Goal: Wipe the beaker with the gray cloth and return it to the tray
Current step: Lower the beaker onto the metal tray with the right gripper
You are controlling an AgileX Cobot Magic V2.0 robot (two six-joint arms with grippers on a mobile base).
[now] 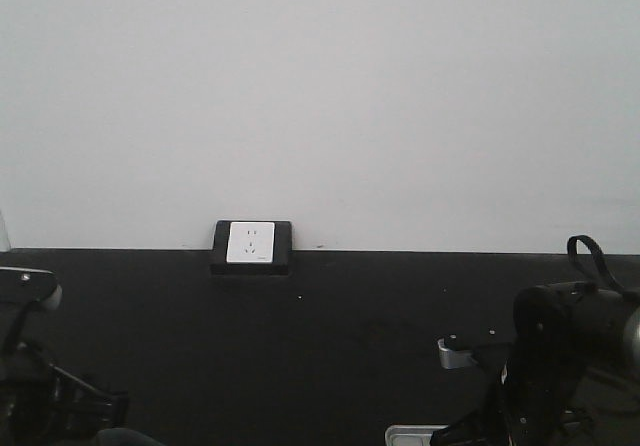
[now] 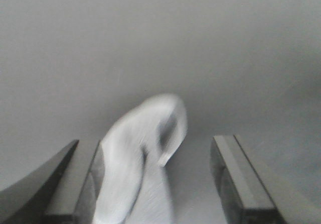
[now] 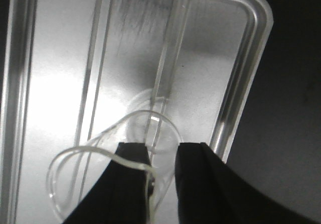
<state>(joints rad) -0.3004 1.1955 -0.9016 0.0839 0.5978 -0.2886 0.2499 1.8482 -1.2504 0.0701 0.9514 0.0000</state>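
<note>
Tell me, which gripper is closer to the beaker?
Right. The right gripper pinches the wall of the beaker over the tray. The left gripper is apart, with the cloth between its open jaws, no beaker in its view.

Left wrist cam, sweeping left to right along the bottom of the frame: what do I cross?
One dark gripper finger → the gray cloth, blurred, close beside that finger → bare gray surface → the other finger.
</note>
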